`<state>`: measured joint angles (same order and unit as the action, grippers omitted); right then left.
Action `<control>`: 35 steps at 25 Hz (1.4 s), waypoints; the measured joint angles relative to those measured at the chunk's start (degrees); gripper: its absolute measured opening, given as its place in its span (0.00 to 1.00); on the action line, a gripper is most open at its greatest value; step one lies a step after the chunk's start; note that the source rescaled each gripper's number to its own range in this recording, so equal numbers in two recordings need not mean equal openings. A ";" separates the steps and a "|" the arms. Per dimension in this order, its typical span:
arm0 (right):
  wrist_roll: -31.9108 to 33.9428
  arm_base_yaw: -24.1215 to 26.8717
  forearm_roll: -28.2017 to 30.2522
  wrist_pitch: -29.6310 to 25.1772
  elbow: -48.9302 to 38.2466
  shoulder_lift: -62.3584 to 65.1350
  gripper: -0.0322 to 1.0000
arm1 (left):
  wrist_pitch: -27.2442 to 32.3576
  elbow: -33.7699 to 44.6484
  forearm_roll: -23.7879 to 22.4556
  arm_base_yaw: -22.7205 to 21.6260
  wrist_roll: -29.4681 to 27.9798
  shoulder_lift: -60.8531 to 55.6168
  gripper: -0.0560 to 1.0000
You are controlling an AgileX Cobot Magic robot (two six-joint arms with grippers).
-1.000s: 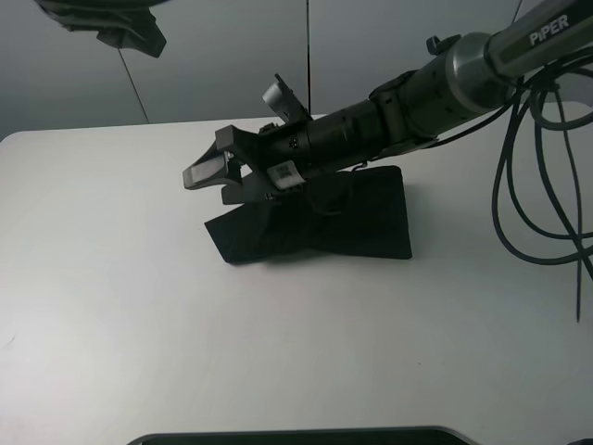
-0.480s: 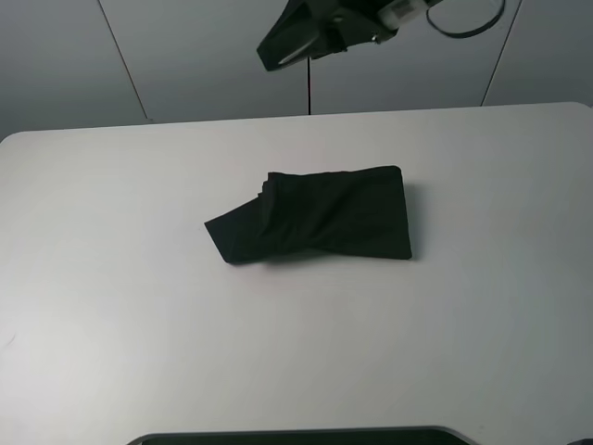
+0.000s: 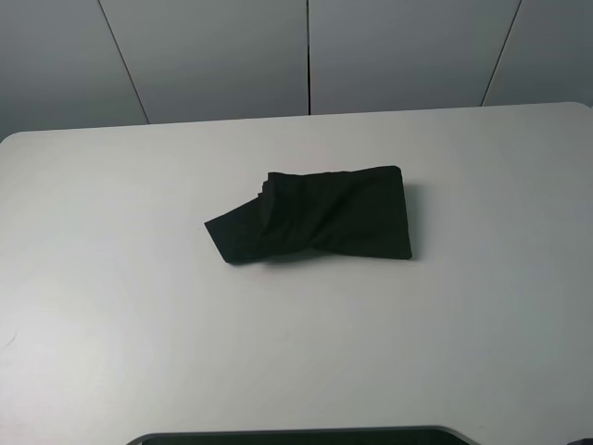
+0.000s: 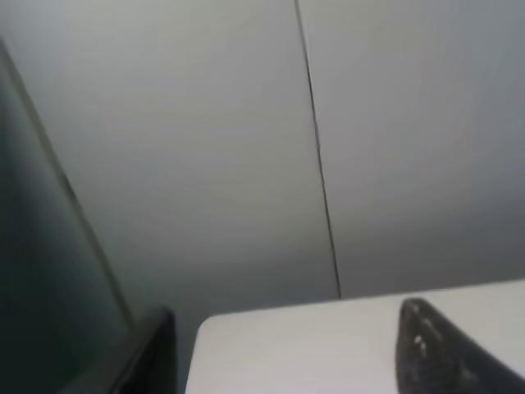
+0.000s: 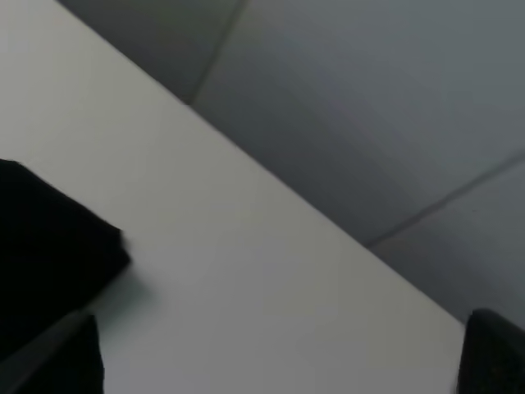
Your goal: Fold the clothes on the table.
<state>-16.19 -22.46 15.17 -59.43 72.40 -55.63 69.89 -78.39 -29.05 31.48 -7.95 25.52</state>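
The black T-shirt (image 3: 320, 215) lies folded mid-counter (image 3: 111, 306); each tool shows only finger edges — left (image 4: 435, 349) spread cannot be told, right (image 5: 492, 353) is open.

Chest print and neck label of the folded T-shirt (image 3: 320, 225) are hidden inside the folds. The table (image 3: 111, 306) is cut off at left, right and near edges of ext. high view. Neither claw is seen there. In left wrist view two dark fingertips are shown, blurred, cut by the frame. Right wrist view is blurred; dark finger parts (image 5: 492, 353) are cut at the corners, and the claw is open.
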 joint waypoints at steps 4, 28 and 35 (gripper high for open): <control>2.68 0.00 11.74 -8.36 0.00 10.84 0.94 | 0.09 1.37 0.10 0.00 -0.36 -6.99 0.76; 5.03 5.30 19.26 -10.59 -1.22 56.07 0.94 | 0.70 29.76 19.56 -25.68 12.62 -25.60 0.76; 7.90 12.20 6.73 -10.36 -14.36 56.07 0.94 | 0.70 40.40 25.08 -26.16 11.64 -25.60 0.76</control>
<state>-8.29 -10.26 21.90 -69.80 58.03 0.43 70.59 -37.99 -3.97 5.31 3.68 -0.08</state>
